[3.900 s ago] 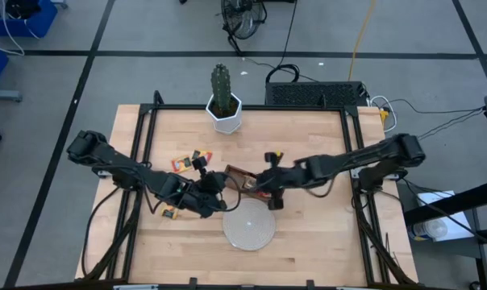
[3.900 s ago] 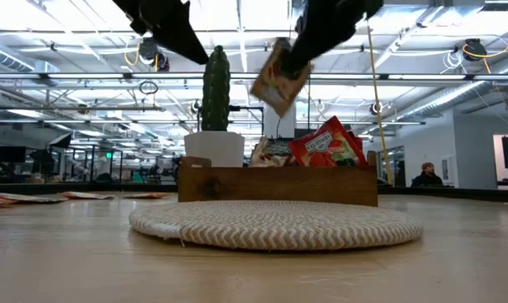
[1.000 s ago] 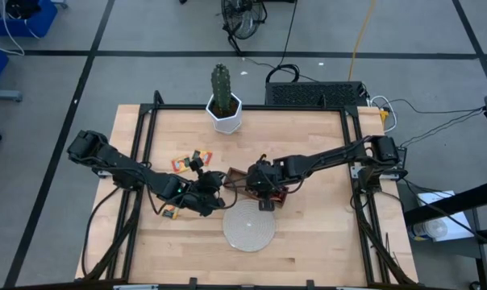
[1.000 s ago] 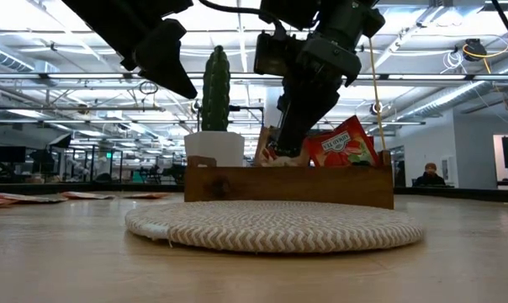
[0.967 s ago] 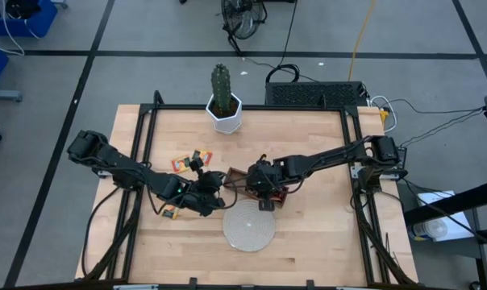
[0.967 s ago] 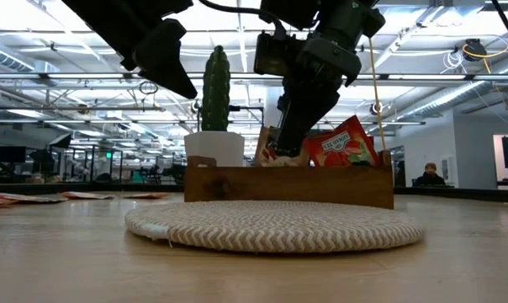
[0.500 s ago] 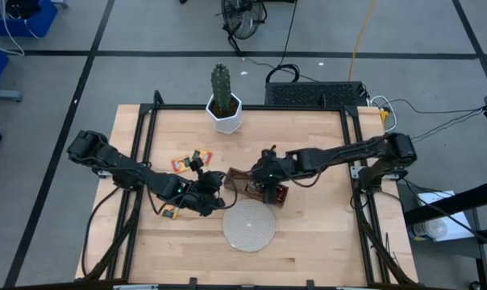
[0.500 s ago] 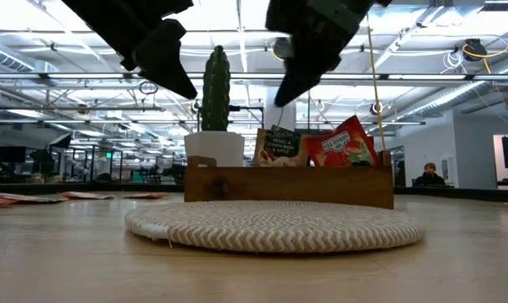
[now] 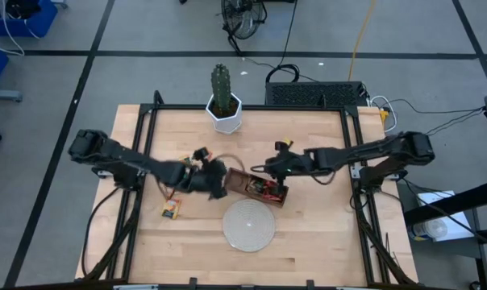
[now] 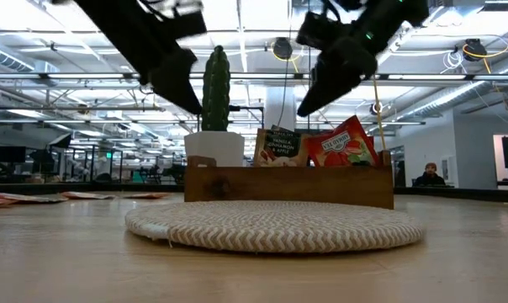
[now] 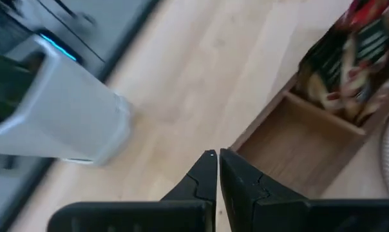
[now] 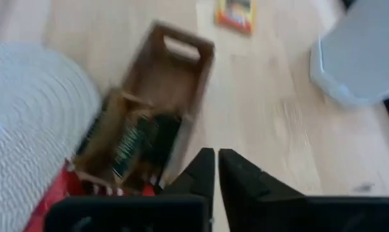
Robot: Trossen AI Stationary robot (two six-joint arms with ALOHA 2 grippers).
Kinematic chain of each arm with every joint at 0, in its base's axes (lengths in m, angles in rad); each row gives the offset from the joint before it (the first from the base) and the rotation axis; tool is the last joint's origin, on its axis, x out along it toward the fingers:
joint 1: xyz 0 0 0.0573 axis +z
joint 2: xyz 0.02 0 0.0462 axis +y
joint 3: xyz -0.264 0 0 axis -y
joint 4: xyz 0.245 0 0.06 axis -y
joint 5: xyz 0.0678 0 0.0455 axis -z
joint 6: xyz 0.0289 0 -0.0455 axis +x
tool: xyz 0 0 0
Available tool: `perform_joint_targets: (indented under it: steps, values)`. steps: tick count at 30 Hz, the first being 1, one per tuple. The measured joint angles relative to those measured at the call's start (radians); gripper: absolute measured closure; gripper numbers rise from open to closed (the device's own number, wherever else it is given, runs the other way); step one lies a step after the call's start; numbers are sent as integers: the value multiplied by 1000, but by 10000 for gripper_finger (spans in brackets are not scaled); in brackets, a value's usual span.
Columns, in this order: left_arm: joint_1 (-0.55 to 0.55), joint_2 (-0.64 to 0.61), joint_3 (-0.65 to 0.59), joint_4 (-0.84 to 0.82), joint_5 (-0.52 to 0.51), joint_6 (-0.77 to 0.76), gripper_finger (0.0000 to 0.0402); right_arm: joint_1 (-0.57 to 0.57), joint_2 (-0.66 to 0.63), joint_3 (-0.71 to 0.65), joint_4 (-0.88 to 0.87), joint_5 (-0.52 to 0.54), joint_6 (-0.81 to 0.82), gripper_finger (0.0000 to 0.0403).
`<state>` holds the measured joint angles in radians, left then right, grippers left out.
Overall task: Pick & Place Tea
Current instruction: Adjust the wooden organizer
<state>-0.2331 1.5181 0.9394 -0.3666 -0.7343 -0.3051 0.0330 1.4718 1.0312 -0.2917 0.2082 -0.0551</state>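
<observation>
Sachets (image 9: 265, 188) in tray (image 9: 237, 182) (end compartment bare)

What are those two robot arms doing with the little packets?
They are sorting tea packets into a wooden tray. Some packets already stand in it, a dark green one and a red one. Right now neither arm holds anything. The right gripper hangs above the tray with its jaws shut. The left gripper hovers at the tray's empty end, also shut. A few loose packets lie on the table.

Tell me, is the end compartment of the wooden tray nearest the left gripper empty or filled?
Empty: its bare wooden floor shows in the tray; sachets fill only the next compartments.
</observation>
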Motion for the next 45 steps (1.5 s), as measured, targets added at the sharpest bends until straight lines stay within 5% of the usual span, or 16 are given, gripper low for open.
perform_joint_targets:
  steps: [4,11,17,31,45]
  values:
    - [151,0,0,50,217,106,376,40,-91,-203,325,-2,-11,398]
    - [354,0,0,205,410,398,376,107,-241,-480,774,2,-53,402]
    - [503,30,0,174,782,393,376,144,-315,-595,892,0,-89,402]
    - [517,306,0,287,884,371,376,194,-355,-635,889,1,-89,402]
    - [447,323,4,168,971,311,376,208,-355,-636,892,5,-81,401]
